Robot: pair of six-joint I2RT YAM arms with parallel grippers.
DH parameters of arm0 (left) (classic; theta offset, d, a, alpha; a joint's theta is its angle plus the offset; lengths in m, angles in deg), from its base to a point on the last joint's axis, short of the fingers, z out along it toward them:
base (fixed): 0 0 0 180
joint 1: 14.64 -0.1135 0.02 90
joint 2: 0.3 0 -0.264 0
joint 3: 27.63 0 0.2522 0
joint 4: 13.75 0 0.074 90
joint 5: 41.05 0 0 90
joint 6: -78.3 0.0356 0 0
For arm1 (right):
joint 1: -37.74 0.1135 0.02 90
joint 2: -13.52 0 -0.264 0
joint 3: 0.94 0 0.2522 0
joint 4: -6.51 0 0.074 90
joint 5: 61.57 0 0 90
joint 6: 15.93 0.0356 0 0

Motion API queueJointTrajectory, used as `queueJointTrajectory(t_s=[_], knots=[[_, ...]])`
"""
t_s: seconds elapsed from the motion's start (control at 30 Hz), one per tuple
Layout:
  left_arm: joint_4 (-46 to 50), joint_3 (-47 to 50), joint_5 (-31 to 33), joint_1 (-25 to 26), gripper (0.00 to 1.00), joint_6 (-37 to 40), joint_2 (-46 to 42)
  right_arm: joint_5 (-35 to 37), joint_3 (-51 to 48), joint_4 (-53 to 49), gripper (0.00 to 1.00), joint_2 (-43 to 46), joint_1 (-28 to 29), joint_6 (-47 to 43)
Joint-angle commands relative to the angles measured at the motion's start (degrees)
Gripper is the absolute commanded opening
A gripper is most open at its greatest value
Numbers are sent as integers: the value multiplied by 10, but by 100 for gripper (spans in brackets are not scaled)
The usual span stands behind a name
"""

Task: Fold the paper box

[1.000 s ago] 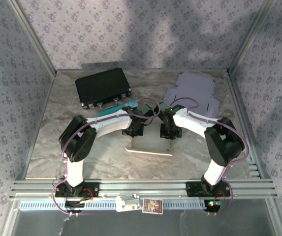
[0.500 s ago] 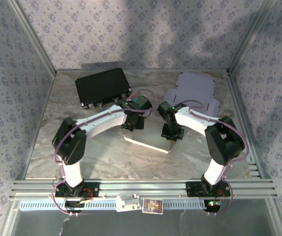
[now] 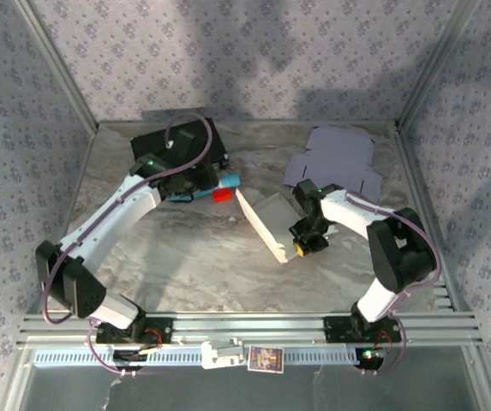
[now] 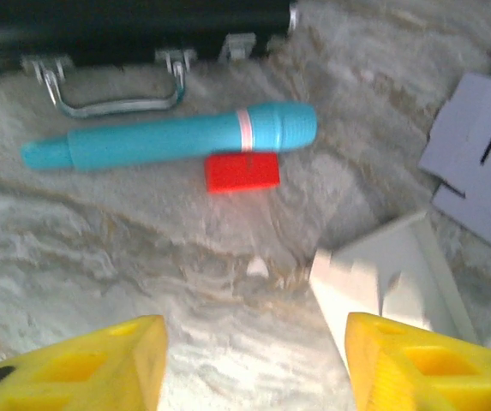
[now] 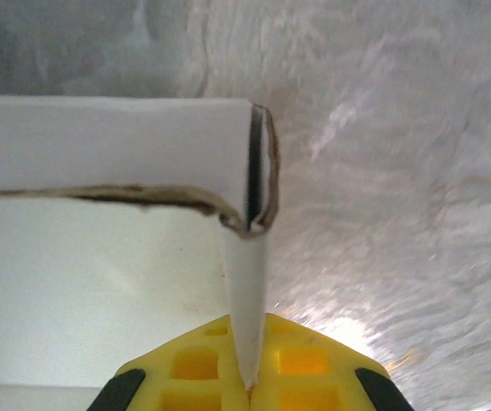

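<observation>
The white paper box [image 3: 266,221] stands partly folded and tilted on the table's middle right. My right gripper [image 3: 302,246] is shut on one of its side walls. In the right wrist view that thin wall [image 5: 249,282] runs edge-on down between the closed yellow fingers of the right gripper [image 5: 249,390]. My left gripper [image 3: 195,187] hovers to the box's left, apart from it, near the black case. In the left wrist view the left gripper [image 4: 254,364] stands open with bare table between its fingers, and the box [image 4: 382,287] lies ahead on the right.
A black case [image 3: 176,145] sits at the back left, its handle [image 4: 116,90] facing me. A teal pen [image 3: 219,181] and a small red block [image 3: 221,195] lie just in front of it. Flat lavender cardboard [image 3: 335,158] lies at the back right.
My left gripper opened, let go of the box and swung back left toward the black case. The right gripper, still shut on the box, tipped it up.
</observation>
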Motion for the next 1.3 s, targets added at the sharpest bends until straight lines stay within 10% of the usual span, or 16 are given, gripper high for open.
queueJointTrajectory(t_s=[0.0, 0.13, 0.5, 0.77, 1.07, 1.27], knots=[[-20, 72, -105, -7, 52, -2, -17, -35, -19, 37, 0, 28, 3, 151], [-94, 160, -192, -7, 45, -18, -22, -55, -29, 68, 0, 27, 7, 219], [-143, 229, -191, 12, 44, -1, -10, -86, -34, 132, 0, -20, 55, 319], [-183, 224, -197, 31, 43, -8, 34, -86, -34, 140, 32, -19, 58, 304], [-222, 205, -171, 49, 39, -12, 56, -38, 36, 24, 54, 59, 29, 164], [-244, 204, -168, 47, 38, -16, 60, 63, 168, -15, 58, 121, 19, -93]])
